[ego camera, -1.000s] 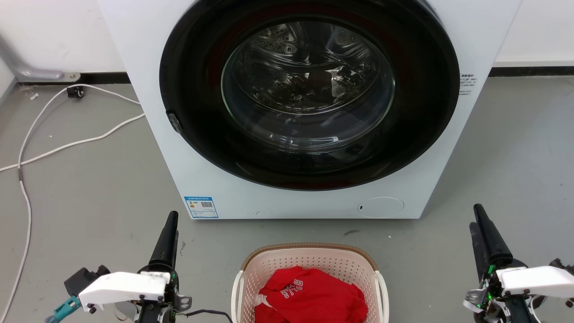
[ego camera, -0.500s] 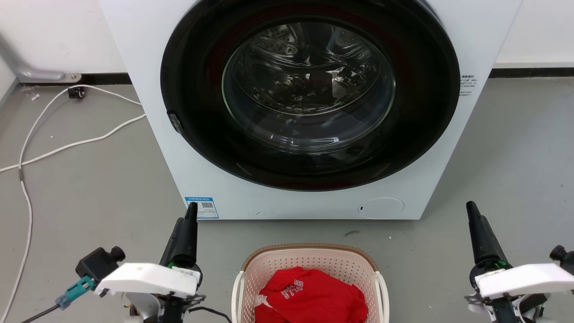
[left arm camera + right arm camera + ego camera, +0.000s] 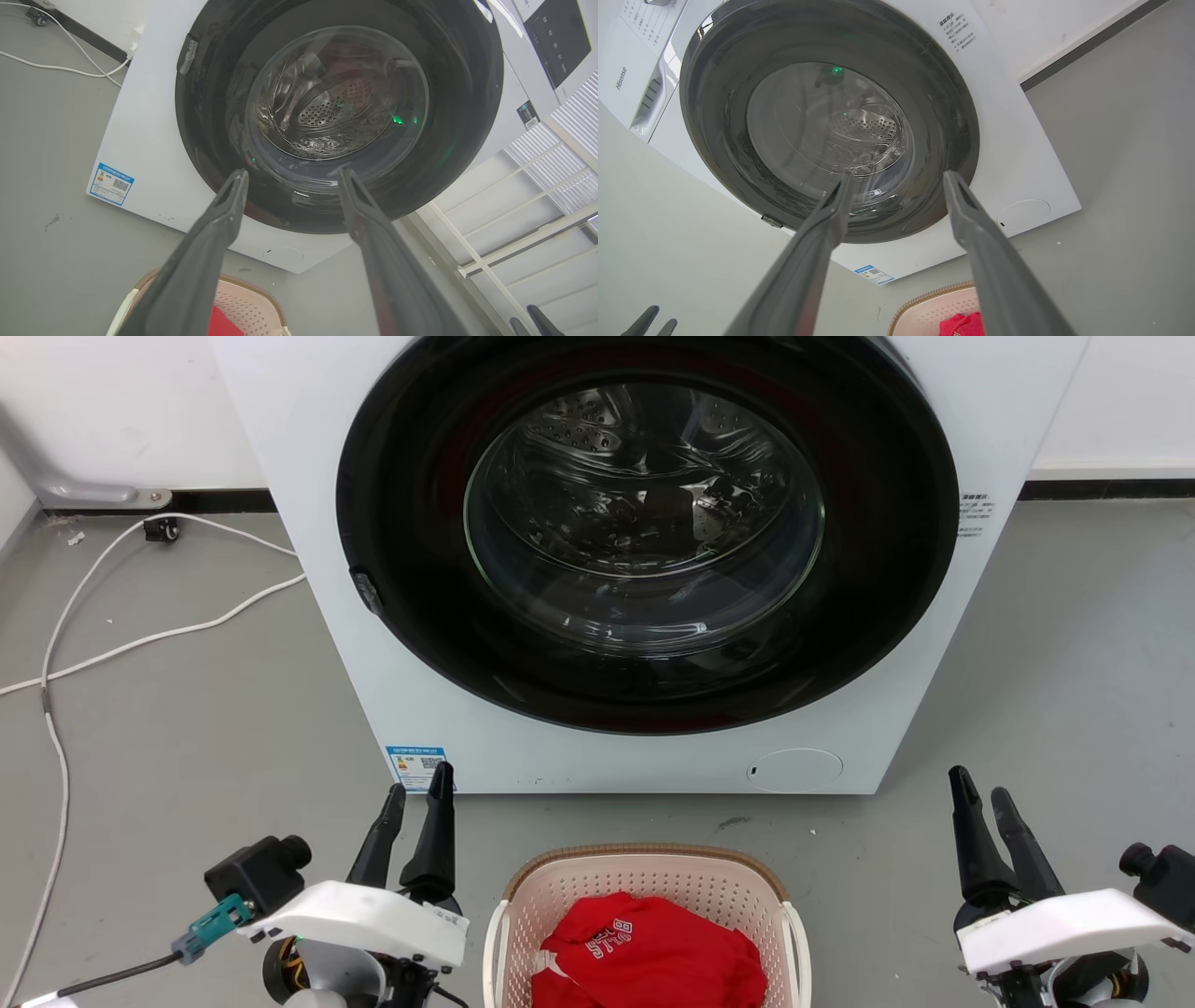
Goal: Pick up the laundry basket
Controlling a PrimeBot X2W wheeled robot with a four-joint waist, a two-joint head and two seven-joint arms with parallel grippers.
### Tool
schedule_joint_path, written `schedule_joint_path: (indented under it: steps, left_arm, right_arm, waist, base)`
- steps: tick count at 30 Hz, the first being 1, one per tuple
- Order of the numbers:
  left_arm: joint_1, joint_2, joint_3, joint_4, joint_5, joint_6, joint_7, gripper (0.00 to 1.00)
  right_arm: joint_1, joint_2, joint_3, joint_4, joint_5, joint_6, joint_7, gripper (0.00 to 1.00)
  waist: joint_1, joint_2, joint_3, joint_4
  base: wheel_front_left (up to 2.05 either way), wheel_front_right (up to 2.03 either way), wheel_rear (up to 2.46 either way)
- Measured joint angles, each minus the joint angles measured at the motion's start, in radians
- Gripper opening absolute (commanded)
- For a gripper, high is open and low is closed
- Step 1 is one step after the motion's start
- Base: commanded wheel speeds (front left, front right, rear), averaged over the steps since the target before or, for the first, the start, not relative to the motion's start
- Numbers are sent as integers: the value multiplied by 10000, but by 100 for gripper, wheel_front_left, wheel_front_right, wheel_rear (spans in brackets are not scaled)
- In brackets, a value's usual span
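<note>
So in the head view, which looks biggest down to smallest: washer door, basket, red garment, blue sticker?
1. washer door
2. laundry basket, cut off by the bottom edge
3. red garment inside it, also cut off
4. blue sticker

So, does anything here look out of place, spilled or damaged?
Nothing serious. The laundry basket stands upright, the red garment inside it. A loose white cable trails over the floor left of the washer, and a small dark smudge lies between washer and basket.
</note>
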Motion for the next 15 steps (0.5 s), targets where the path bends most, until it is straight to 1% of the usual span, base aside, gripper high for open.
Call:
schedule_joint_path:
  steps: [7, 15]
  left_arm:
    - [8, 31, -293, 50, 993, 207, -201, 100]
    - [9, 115, -631, 98, 1983, 391, -437, 100]
  right_arm:
    - [47, 8, 17, -79, -1016, 0, -71, 100]
    - [127, 12, 17, -182, -1916, 0, -119, 100]
  waist:
    - [0, 0, -5, 18]
    - [0, 0, -7, 31]
  base:
    - [0, 0, 0]
    - [0, 0, 0]
